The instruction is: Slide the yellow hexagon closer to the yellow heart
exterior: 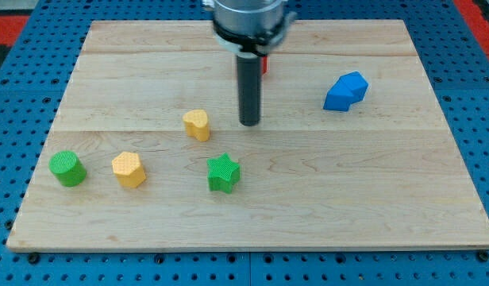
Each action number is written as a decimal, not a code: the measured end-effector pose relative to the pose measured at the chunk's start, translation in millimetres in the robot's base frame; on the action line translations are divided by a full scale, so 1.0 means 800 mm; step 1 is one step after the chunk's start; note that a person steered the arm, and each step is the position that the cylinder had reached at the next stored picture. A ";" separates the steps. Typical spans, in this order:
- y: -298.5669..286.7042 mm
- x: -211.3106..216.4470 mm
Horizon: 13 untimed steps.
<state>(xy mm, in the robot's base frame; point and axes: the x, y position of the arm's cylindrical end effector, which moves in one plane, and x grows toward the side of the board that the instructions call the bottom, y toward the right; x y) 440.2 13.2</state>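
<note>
The yellow hexagon (128,169) lies on the wooden board at the view's lower left. The yellow heart (197,125) lies up and to the right of it, about a block's width of bare wood between them. My tip (250,123) rests on the board to the right of the yellow heart, a short gap away, and well up and right of the hexagon. It touches no block.
A green cylinder (68,168) sits left of the hexagon. A green star (224,173) sits below the heart and tip. A blue block (345,90) lies at the right. A red block (264,63) is mostly hidden behind the rod. The board (387,199) ends on blue pegboard.
</note>
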 end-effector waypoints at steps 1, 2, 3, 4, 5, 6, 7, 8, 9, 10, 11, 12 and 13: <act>-0.053 0.017; -0.159 -0.040; -0.132 -0.036; -0.082 0.028; -0.144 0.068; -0.180 0.094; -0.130 0.145; -0.166 0.148; -0.229 0.106; -0.236 0.060; -0.243 0.090; -0.296 0.101; -0.319 0.056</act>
<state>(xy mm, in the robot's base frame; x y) 485.2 -242.2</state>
